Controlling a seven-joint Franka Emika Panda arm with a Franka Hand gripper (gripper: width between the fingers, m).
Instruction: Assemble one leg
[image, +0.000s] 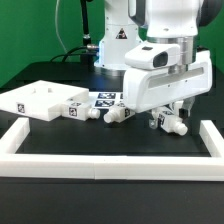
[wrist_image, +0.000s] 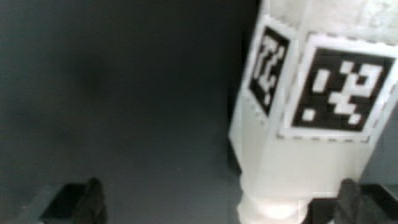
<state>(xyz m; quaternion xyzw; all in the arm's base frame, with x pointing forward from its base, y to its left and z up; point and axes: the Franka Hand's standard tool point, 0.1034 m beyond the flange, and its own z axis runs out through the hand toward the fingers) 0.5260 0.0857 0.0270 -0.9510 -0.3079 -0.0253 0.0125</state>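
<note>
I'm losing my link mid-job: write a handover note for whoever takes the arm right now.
Gripper: open, low at the table, fingers either side of one leg, not clamped.
Other legs lie loose on the table near the white panel.
Done: approach only; no leg seen fitted.
Left: close on the leg, lift it, probably fit it to the panel.

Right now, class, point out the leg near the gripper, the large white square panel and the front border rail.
leg (wrist_image: 302, 165): wrist view, its white side below the tags.
square panel (image: 38, 96): exterior view, its flat top face.
front border rail (image: 110, 159): exterior view, middle of its top.
</note>
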